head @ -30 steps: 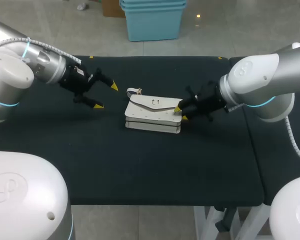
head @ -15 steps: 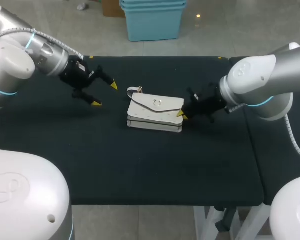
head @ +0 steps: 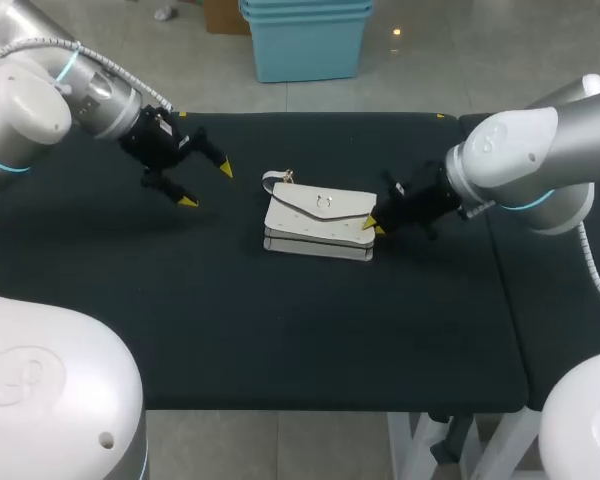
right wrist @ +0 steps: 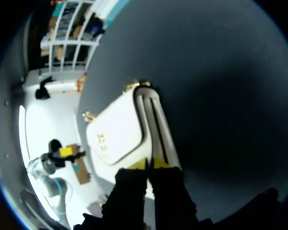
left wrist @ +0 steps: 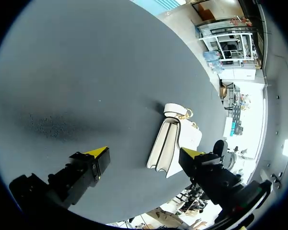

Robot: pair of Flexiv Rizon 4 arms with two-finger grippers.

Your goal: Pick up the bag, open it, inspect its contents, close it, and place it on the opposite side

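- On the counter (head: pixel 280 330), near its middle, the bag (head: pixel 320 222) lies flat and has slid slightly rightward
- Its flap is shut, contents hidden from you; opening looks yet to come
- Your right hand (head: pixel 372 224), fingers narrow, pinches the bag's right end, dragging it
- Your left hand (head: pixel 206 185) hangs wide and empty, well apart

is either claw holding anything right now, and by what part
The right claw pinches the white bag at the end nearest that arm. The left claw is open and holds nothing.
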